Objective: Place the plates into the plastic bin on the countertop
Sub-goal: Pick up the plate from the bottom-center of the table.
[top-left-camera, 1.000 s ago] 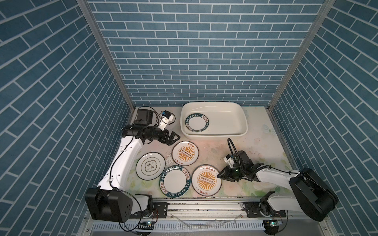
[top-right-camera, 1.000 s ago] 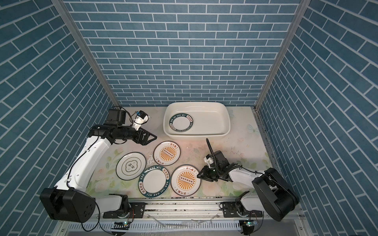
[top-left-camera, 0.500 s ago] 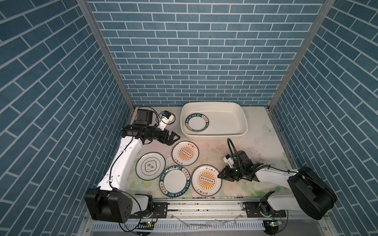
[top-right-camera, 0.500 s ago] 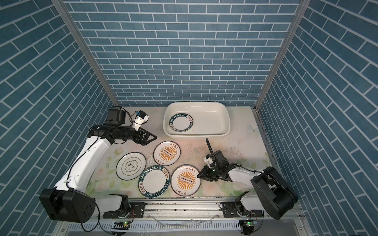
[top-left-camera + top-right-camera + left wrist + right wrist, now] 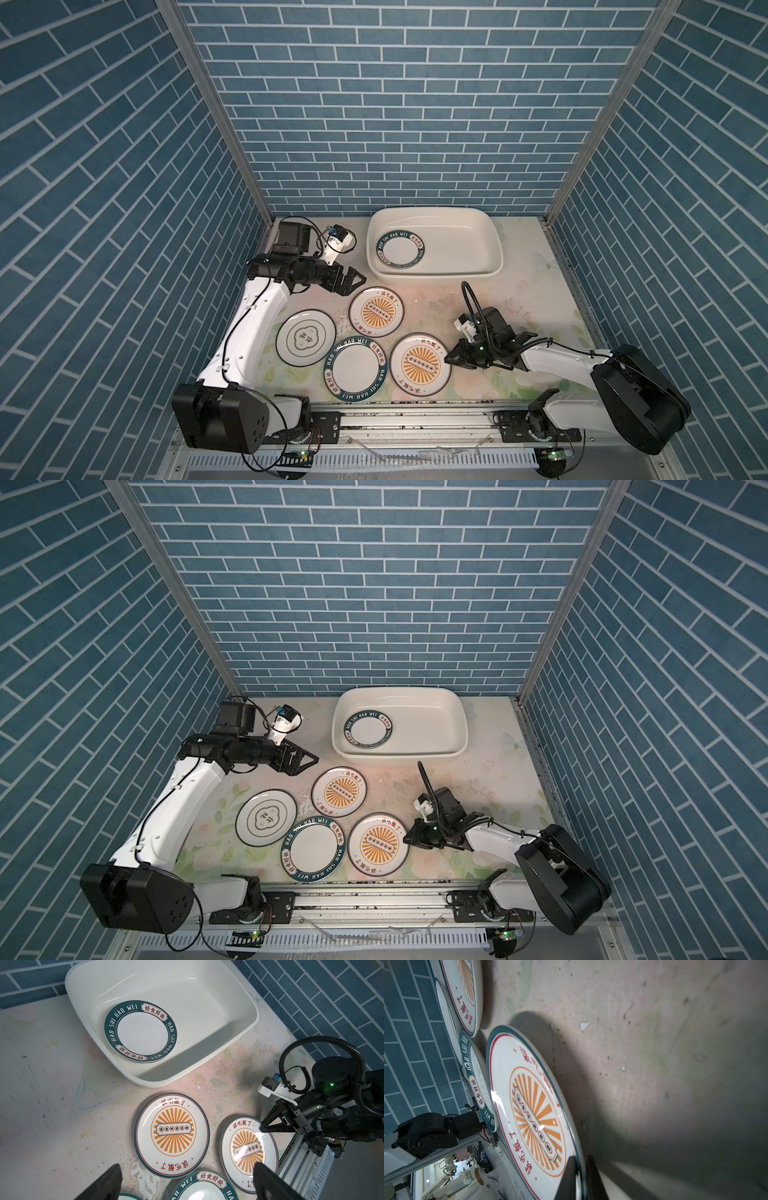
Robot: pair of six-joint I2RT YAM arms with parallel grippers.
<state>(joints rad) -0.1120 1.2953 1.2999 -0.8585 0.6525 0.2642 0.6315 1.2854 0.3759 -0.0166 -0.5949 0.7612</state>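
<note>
Four plates lie on the flowered countertop (image 5: 519,291): a sunburst plate (image 5: 376,312), a second sunburst plate (image 5: 419,365) at the front, a teal-lettered plate (image 5: 356,369) and a cloud-emblem plate (image 5: 305,337). Another teal-lettered plate (image 5: 401,248) lies in the left half of the cream plastic bin (image 5: 457,245) at the back. My right gripper (image 5: 448,359) is low at the front sunburst plate's right edge, with its jaws shut on the rim (image 5: 581,1159). My left gripper (image 5: 354,283) hovers open above the countertop, left of the bin, holding nothing (image 5: 187,1169).
Blue brick walls close in the left, back and right sides. A metal rail (image 5: 415,419) runs along the front edge. The bin's right half (image 5: 432,725) holds nothing. A clear plastic piece (image 5: 99,1097) lies flat beside the bin's near corner.
My right gripper's jaws have shut onto the front sunburst plate's rim. The left arm and the other plates have stayed put.
</note>
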